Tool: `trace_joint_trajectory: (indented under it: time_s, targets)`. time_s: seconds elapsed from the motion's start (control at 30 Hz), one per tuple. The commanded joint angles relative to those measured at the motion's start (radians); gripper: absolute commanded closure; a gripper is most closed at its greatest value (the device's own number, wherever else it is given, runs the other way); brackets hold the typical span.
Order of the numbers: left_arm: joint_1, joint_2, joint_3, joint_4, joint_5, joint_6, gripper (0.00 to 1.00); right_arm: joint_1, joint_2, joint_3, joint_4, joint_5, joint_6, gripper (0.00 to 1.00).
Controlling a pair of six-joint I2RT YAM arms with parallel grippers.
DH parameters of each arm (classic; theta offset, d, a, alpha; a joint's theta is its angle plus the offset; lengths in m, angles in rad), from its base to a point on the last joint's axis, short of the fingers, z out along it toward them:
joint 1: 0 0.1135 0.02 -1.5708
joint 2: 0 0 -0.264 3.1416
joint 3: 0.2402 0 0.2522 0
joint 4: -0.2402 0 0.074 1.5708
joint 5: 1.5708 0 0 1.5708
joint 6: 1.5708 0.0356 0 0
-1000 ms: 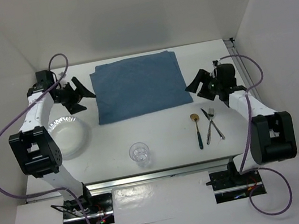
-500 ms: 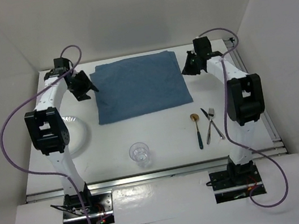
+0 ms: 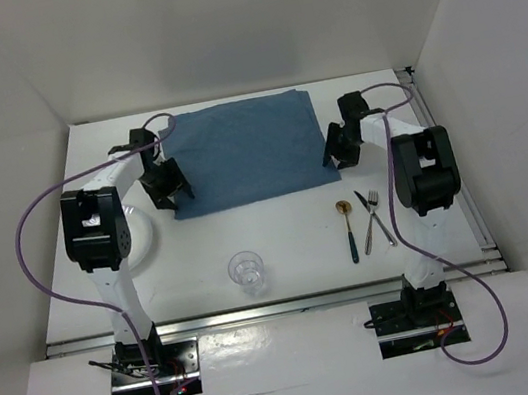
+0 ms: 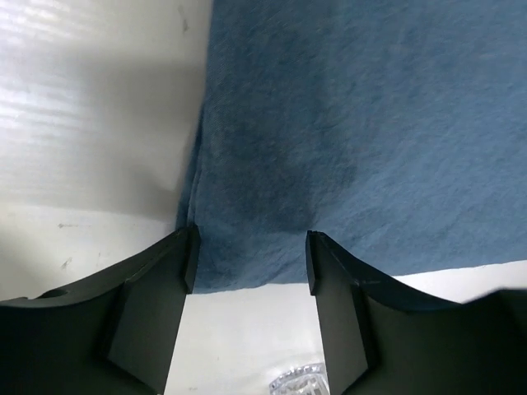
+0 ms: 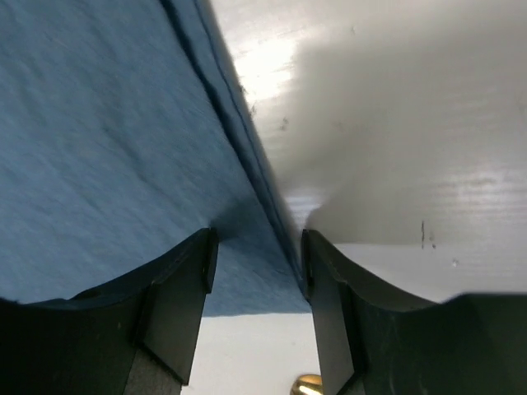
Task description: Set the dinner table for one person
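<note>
The white dinner table (image 3: 291,238) carries a blue cloth placemat (image 3: 246,150) at its back middle. My left gripper (image 3: 169,186) is open over the placemat's near left corner. In the left wrist view the gripper (image 4: 251,255) straddles that corner of the cloth (image 4: 346,123), with nothing held. My right gripper (image 3: 337,150) is open over the near right corner. In the right wrist view the gripper (image 5: 258,255) straddles the cloth's right edge (image 5: 99,148), with nothing held. A white plate (image 3: 144,236) lies at the left, partly hidden by the left arm.
A clear glass (image 3: 247,271) stands near the front middle; its rim shows in the left wrist view (image 4: 296,383). A gold-bowled spoon (image 3: 348,229), a fork (image 3: 373,220) and a knife (image 3: 384,230) lie at the front right. The spoon's bowl shows in the right wrist view (image 5: 306,384). White walls enclose the table.
Both arms have swung from outside the placemat's far corners inward and nearer, and now sit low over its near corners. The placemat, plate, glass and cutlery have not moved.
</note>
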Motion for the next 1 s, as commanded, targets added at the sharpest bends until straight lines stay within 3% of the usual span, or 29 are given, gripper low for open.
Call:
trace_joint_trajectory:
  time_s: [0.0,0.1,0.13,0.23,0.27,0.33,0.7,0.97]
  targets:
    - [-0.015,-0.006,0.012,0.054,-0.031,0.004,0.29,0.009,-0.039,-0.035,0.027,0.000,-0.003,0.43]
    - [-0.015,0.018,0.002,0.063,-0.031,-0.007,0.35,0.009,-0.039,-0.077,0.038,-0.025,-0.003,0.51]
    - [-0.015,0.018,0.002,0.063,-0.031,-0.007,0.36,0.009,-0.039,-0.106,0.049,-0.025,-0.003,0.61]
    - [-0.015,0.018,-0.045,0.072,-0.031,-0.016,0.41,0.018,-0.082,-0.184,0.072,-0.025,0.006,0.79]
    - [-0.015,0.007,-0.057,0.083,-0.031,-0.016,0.42,0.018,-0.103,-0.207,0.083,-0.025,0.015,0.91]
    - [-0.015,-0.003,-0.091,0.083,-0.031,-0.016,0.44,0.018,-0.123,-0.268,0.083,-0.025,0.015,0.99]
    - [-0.015,-0.192,-0.304,0.092,-0.055,-0.016,0.49,0.046,-0.296,-0.514,0.110,-0.025,0.044,1.00]
    - [-0.024,-0.309,-0.409,0.092,-0.055,-0.025,0.49,0.055,-0.362,-0.568,0.101,-0.007,0.044,1.00]
